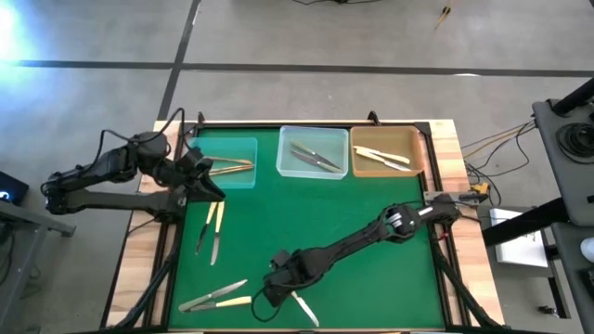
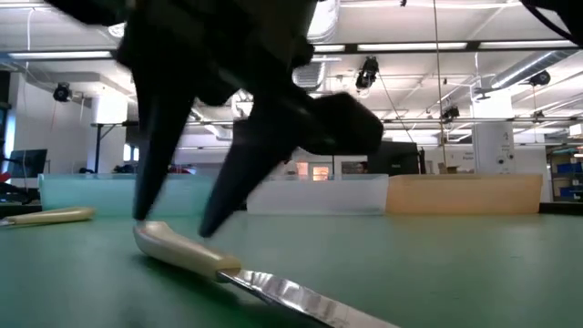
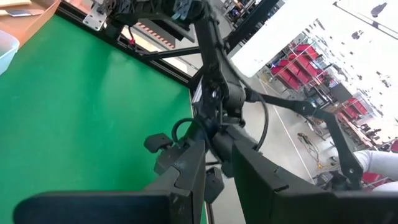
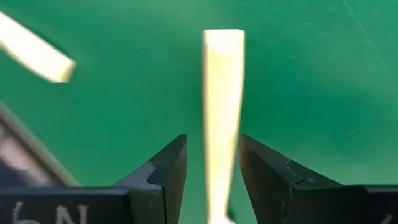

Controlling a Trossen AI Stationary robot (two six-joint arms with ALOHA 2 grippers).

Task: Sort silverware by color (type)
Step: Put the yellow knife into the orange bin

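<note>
At the bench's near edge we find the right gripper low over a cream-handled knife lying flat on the green mat; its jaws stand apart, one on each side of the handle, not clamped. More silverware lies just beside it, and another pair further left. Three trays along the far edge hold sorted pieces. The left gripper waits by the blue tray; its jaws stand slightly open.
</note>
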